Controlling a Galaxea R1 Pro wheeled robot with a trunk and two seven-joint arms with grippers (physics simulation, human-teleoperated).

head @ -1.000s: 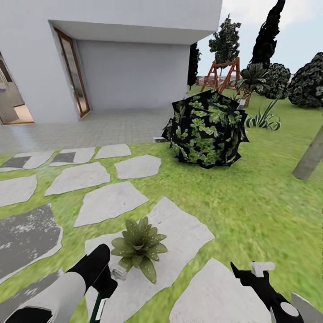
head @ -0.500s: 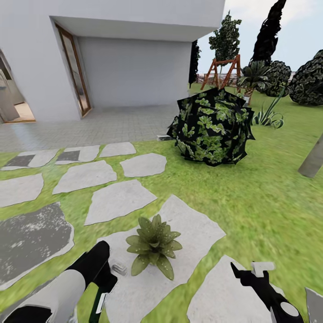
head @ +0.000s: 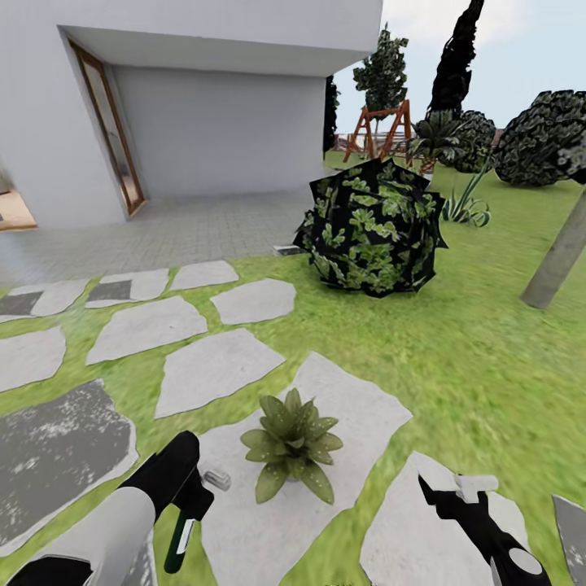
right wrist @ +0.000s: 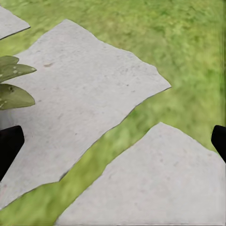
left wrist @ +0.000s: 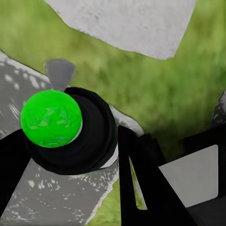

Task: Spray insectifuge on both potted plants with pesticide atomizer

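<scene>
One slim dark green-black pesticide atomizer with its white trigger head (head: 183,533) is clamped in the left gripper (head: 191,509), nozzle end poking out just ahead of the fingers toward the plant. Left wrist view shows the bottle's round bright-green top wedged between the dark fingers (left wrist: 141,188), so the grip looks solid.

Right in front of that nozzle, close but not touching, sits the small potted plant – a low rosette of pointed, pale-speckled green leaves (head: 291,443) on a pale grey stepping stone (head: 358,415). Just this single rosette shows; the other I can't spot.

Biggest risk I'd guess: the nozzle points a bit low and off to the side, so spray could hit stone rather than leaves – or miss the far leaves.

The right gripper (head: 443,492) hangs open and empty over the next stone, its fingertips well apart.
</scene>
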